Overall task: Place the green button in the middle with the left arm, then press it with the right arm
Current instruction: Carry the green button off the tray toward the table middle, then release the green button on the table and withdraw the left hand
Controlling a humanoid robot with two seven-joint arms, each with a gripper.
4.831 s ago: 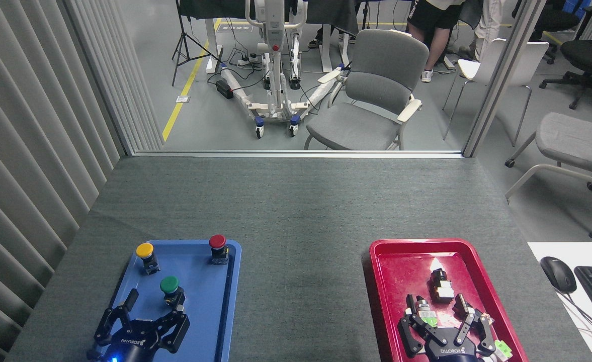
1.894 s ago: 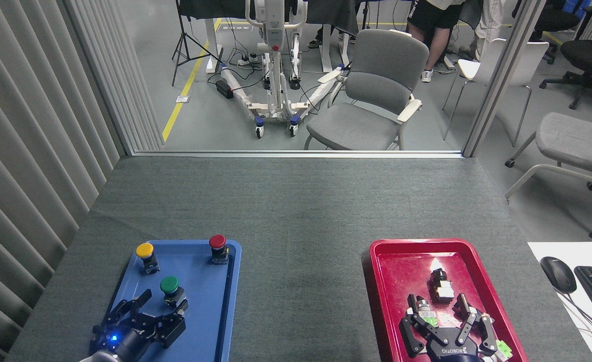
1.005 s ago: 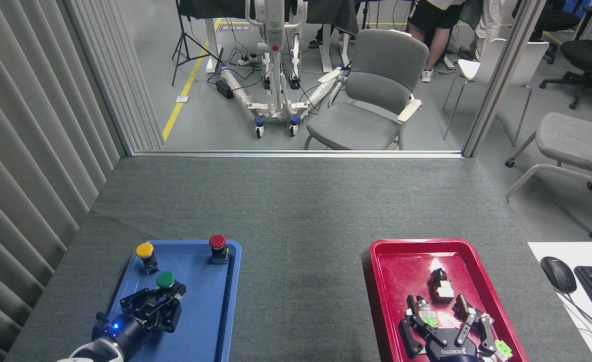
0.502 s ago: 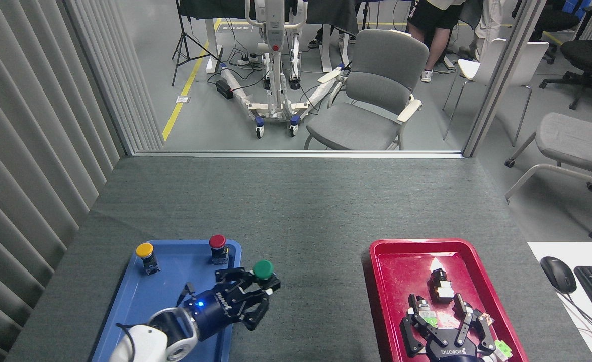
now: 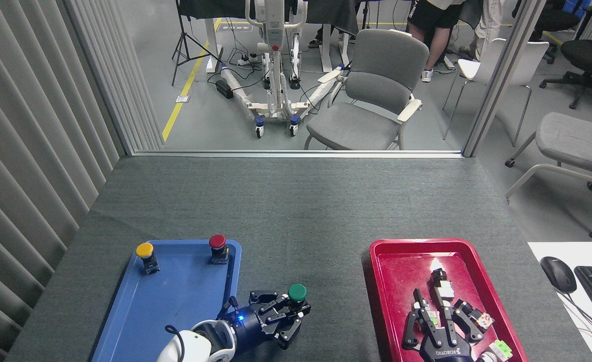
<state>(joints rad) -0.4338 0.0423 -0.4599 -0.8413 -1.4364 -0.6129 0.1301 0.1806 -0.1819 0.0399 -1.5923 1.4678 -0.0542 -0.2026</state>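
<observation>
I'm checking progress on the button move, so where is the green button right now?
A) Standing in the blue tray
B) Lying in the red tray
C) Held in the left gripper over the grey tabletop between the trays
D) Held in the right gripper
C: the green button sits between the closed fingers of the left gripper, past the blue tray.

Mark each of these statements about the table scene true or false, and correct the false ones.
1. The left gripper is shut on the green button. True.
2. The green button is inside the blue tray. False: it is over the grey tabletop, between the blue tray and the red tray.
3. The yellow button and the red button stand at the blue tray's far end. True.
4. The right gripper is over the green button. False: it is over the red tray, away from the button.
5. The red tray holds nothing. False: small parts lie in it.
</observation>
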